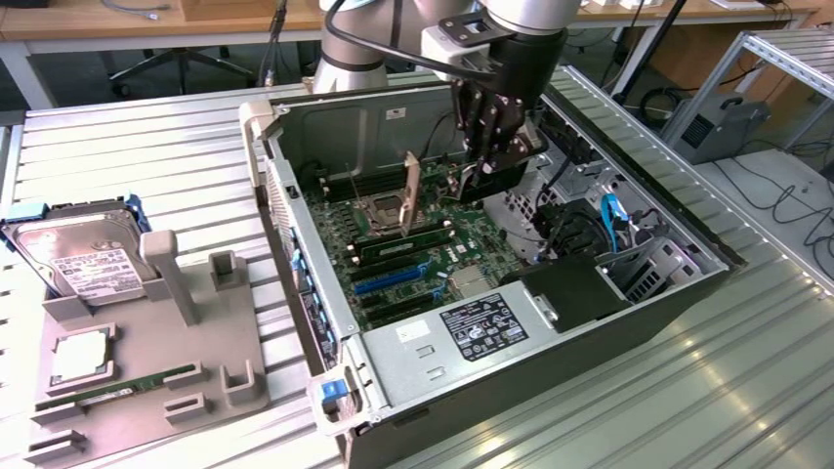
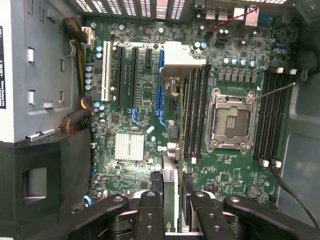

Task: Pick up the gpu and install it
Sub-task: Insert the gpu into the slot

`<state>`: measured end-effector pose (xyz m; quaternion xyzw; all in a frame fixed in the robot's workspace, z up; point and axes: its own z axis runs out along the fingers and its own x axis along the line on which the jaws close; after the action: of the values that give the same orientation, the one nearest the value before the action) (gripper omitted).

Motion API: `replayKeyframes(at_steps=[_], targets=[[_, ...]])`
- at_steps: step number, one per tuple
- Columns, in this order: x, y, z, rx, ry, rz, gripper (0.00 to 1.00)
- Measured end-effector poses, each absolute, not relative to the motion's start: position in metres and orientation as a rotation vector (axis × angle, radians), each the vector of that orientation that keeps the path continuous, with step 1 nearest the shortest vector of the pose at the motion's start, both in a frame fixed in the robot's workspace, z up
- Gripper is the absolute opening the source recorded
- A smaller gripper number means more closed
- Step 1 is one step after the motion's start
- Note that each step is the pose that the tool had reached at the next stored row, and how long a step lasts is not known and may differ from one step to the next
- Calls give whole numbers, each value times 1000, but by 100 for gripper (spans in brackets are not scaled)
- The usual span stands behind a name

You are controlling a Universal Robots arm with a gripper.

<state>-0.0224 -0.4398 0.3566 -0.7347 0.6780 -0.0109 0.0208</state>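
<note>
Open PC case [image 1: 626, 322] on the slatted table [image 1: 156, 147]; motherboard [image 2: 150, 100] exposed inside. Gripper [image 2: 172, 200] hangs inside the case above the motherboard, fingers [image 2: 150, 210] pinching the gpu [image 2: 170, 175] edge-on, upright, over the board near the blue slot [image 2: 160, 80] and empty CPU socket [image 2: 232, 120].

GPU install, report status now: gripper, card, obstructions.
Gripper shut on the gpu, inside the open PC case. Card held on edge above the motherboard, not seated. RAM sticks close beside the card.
</note>
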Motion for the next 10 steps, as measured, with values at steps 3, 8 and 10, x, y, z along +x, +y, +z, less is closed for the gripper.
replayKeyframes(at_steps=[3,8,10], targets=[[-22,-440,357,-2292,2087,-33,26],[-22,-440,357,-2321,2055,-32,26],[-22,-440,357,-2358,2011,-31,26]])
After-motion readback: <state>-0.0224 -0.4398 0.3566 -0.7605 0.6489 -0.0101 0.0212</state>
